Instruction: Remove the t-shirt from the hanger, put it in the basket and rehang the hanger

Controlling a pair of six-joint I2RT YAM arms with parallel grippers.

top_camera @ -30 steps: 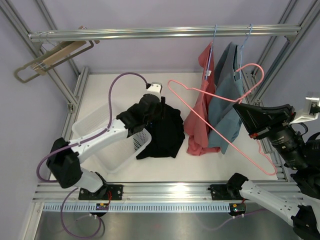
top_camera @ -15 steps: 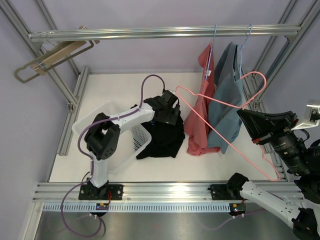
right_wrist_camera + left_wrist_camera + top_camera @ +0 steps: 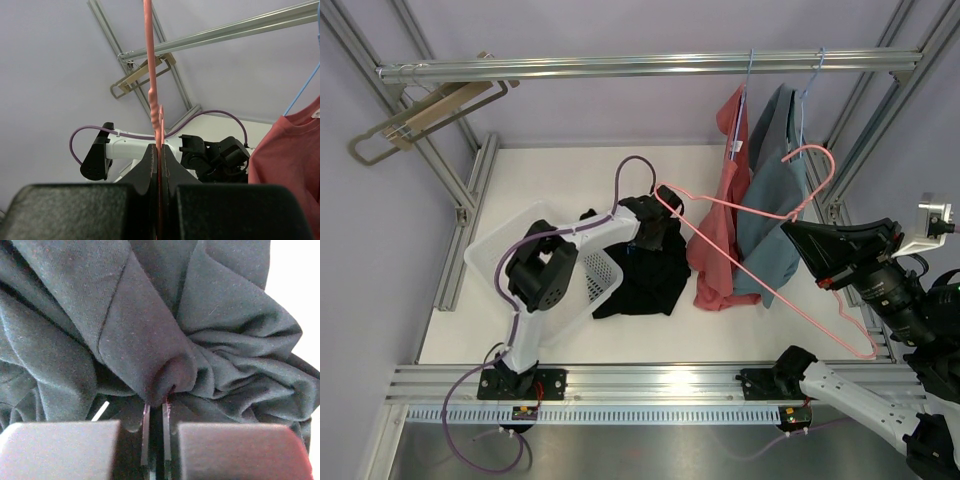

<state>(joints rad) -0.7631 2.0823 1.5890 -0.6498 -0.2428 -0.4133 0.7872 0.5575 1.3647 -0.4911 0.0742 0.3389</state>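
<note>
The right tool (image 3: pixel 159 151) clamps the pink hanger (image 3: pixel 149 50), which rises steeply.

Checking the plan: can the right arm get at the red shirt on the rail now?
Probably not: the right claw is shut on the pink hanger, which stretches across the red shirt.

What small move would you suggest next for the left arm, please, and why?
Probably pull the black shirt a little toward the basket, away from the pink hanger. The left fingers are shut on a fold of it, and the hanger, clamped in the right fingers, looks bare but hangs far above.
</note>
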